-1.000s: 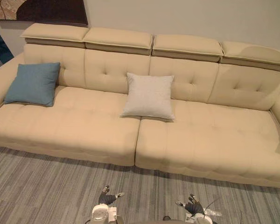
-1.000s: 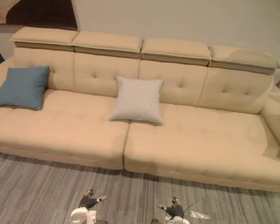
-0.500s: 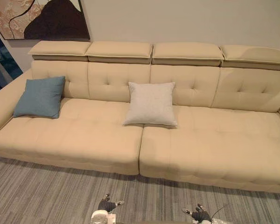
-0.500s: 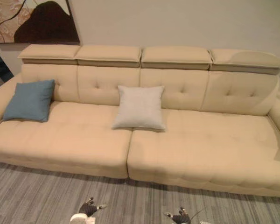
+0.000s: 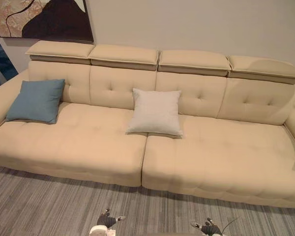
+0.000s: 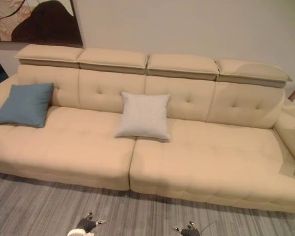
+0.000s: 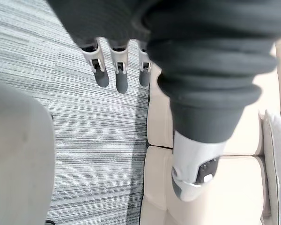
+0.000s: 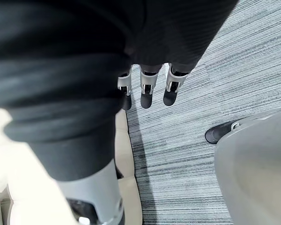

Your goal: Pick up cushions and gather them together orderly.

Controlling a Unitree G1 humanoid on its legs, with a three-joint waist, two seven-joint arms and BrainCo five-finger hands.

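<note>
Left hand and right hand hang slack and empty, white cushion far ahead between them, blue cushion far left.

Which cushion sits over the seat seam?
The light grey cushion, its bottom edge across the seam; the blue cushion sits at the sofa's left end.

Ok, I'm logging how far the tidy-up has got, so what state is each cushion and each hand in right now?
Blue cushion: propped against the backrest at the left end of the sofa, untouched.
Pale grey cushion: propped against the backrest mid-sofa, over the seat seam, well apart from the blue one.
Left hand: open, holding nothing, above the carpet.
Right hand: open, holding nothing, above the carpet.
</note>
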